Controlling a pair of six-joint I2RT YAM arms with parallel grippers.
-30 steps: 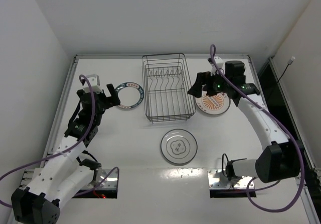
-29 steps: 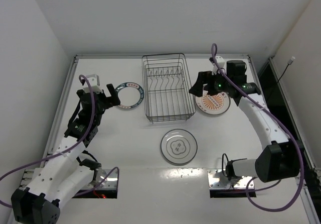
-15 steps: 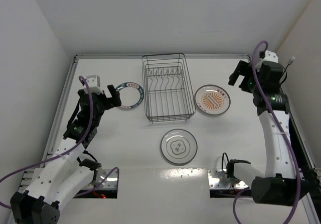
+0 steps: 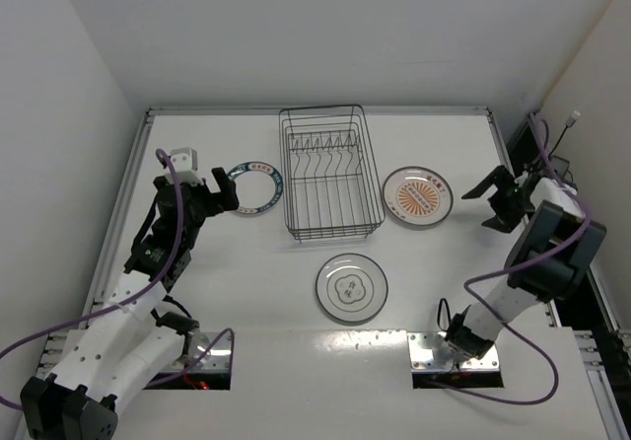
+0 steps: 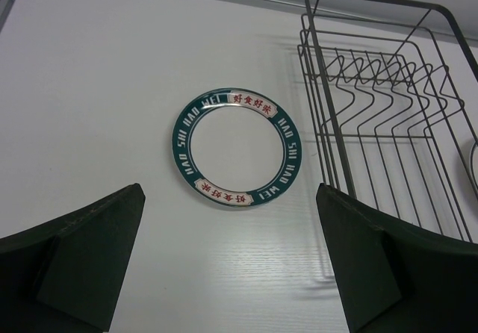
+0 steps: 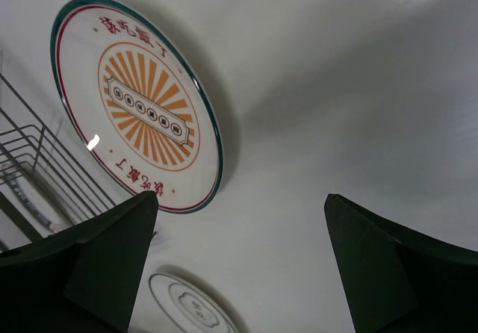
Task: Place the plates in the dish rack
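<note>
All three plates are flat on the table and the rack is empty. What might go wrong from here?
1. The teal-rimmed plate lies flat in front of the open left gripper. Only its thin edge offers a grip, so the fingers may skid off or shove it toward the dish rack.
2. The right gripper, open, hangs at the table's right edge with its purple cable looping loose. Swinging back to the orange plate might snag it.
</note>
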